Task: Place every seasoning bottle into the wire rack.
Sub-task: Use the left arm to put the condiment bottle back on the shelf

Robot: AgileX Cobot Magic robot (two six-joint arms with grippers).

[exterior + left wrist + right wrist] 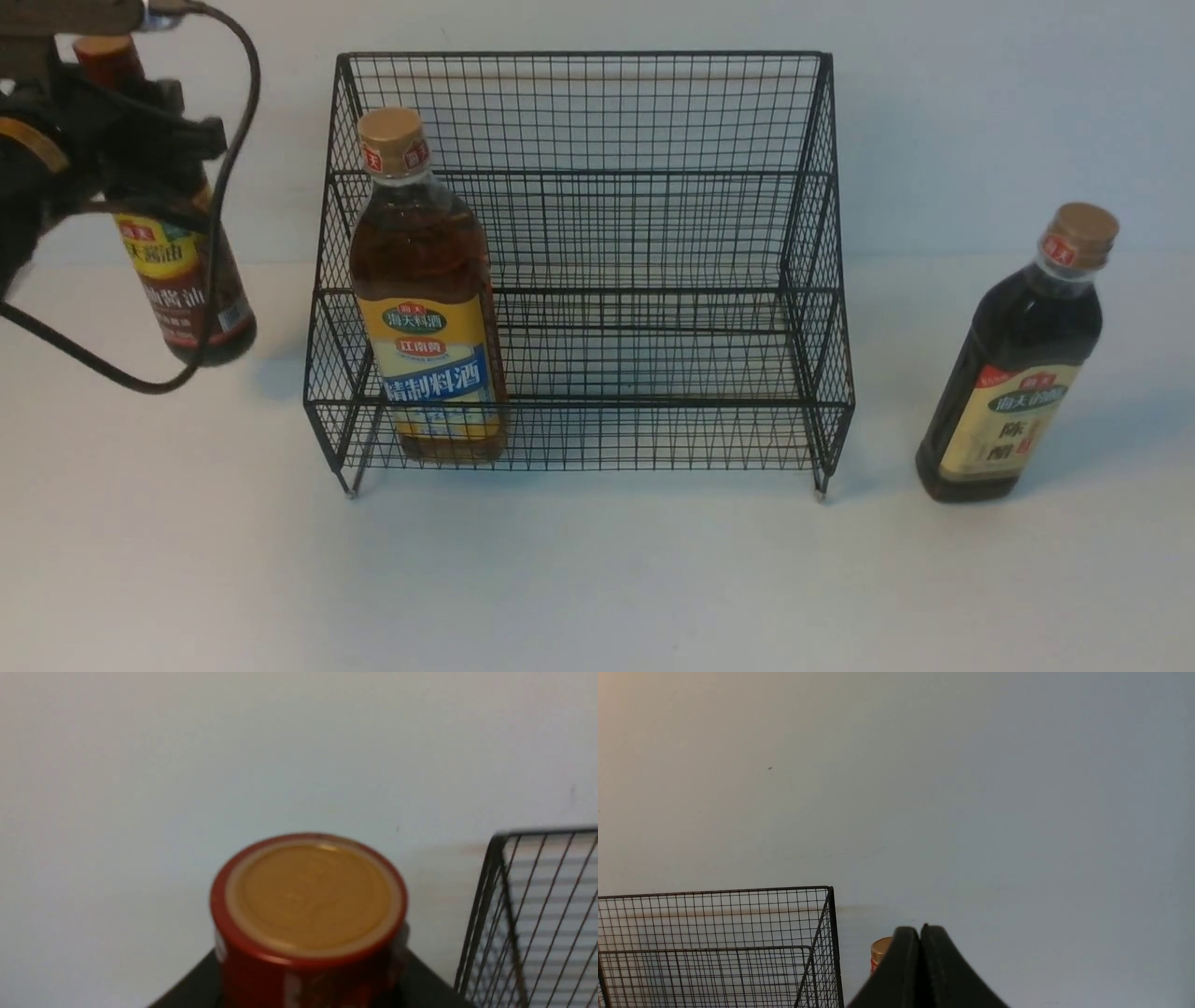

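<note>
The black wire rack [579, 112] stands mid-table. The amber bottle with yellow-blue label [428, 299] stands upright in the rack's lower tier, at its left end. My left gripper [140, 140] is shut on the neck of the slim dark brown bottle [187, 289], holding it tilted at far left, beside the rack; its red-brown cap [308, 896] fills the left wrist view, with the rack's corner [495, 858] beside it. The near-black bottle with cream label [1022, 359] stands on the table right of the rack. My right gripper [920, 933] is shut and empty, with that bottle's cap [879, 952] just behind it.
A black cable [224, 187] loops down from my left arm across the held bottle. The white table [597, 579] runs in front of the rack, and a pale wall stands behind it. The rack's right end [822, 942] shows in the right wrist view.
</note>
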